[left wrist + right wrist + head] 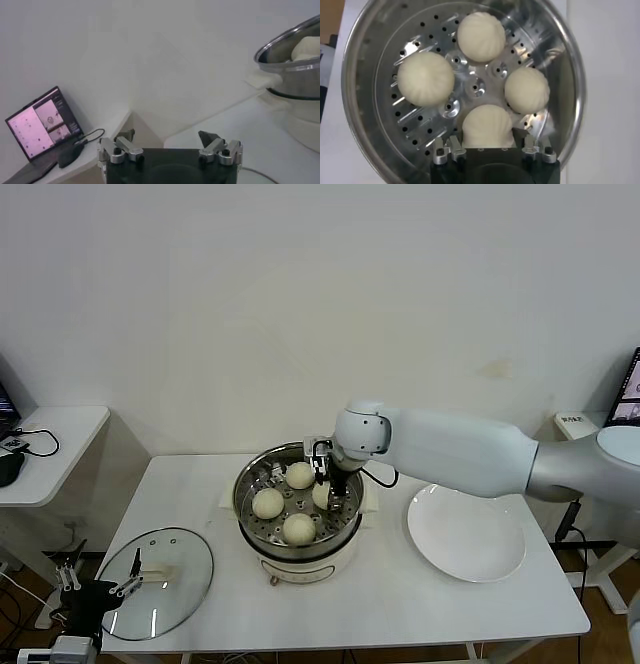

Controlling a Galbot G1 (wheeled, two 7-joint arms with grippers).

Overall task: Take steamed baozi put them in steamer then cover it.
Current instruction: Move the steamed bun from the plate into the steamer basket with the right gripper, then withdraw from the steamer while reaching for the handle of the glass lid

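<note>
A white counter [400, 604] holds a round stainless-steel steamer [250, 509] at its centre, sitting on a white electric base. Four steamed baozi rest on its perforated tray: one on the far side [300, 475], one on the left [267, 503], one on the near side [298, 528], and one on the right [322, 495]. The right arm reaches in from the right, and the right end effector [327, 489] is lowered inside the pot at the right-hand bun. In the right wrist view that bun [487, 126] sits directly between the fingers [445, 150], which are closed in against its sides; the other three buns [426, 78] [481, 29] [527, 90] lie free on the tray. The cover [160, 581], a clear glass lid with a cream handle, lies flat on the near left part of the counter, apart from the steamer. A flat white plate [466, 534] sits to the right of the steamer. The left end effector [95, 581] hangs at the near left edge beside the cover, its fingers [117, 150] spread wide and holding nothing.
</note>
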